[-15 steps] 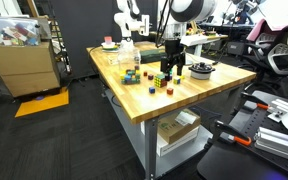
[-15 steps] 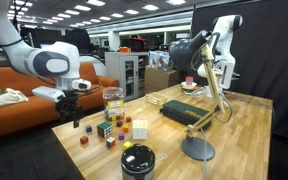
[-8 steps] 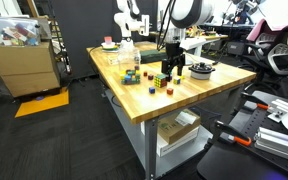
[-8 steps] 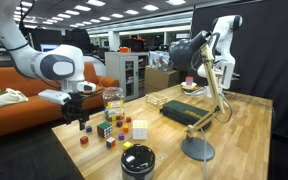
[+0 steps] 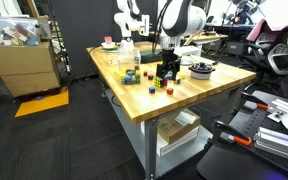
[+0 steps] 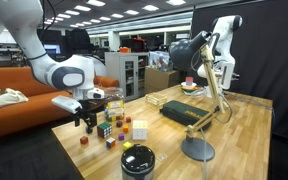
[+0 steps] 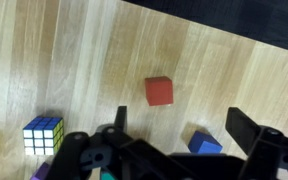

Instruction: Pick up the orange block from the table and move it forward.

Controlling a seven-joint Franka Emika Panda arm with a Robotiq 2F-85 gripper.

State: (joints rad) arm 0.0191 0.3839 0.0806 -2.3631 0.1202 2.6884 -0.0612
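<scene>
The white Franka arm point(image 6: 46, 62) arched over the worktop point(image 6: 246, 132), elbow raised and wrist angled down, so that its black pincer point(image 6: 87, 120) pointed at the wood. In the wrist view the pincer point(image 7: 176, 120) stood with both fingers point(image 7: 119, 120) spread wide apart, gripping nothing. In an exterior view the pincer point(image 5: 167, 70) hung low over the worktop.

In the wrist view, bare light-wood table top point(image 7: 84, 60) is lying open on every side of the small orange block point(image 7: 159, 91), giving the wide-spread black gripper point(image 7: 180, 118) room to straddle it. A multicoloured puzzle cube point(image 7: 43, 134) and a blue block point(image 7: 205, 145) are crowding the gripper's side, and the table edge is running close beyond.
</scene>
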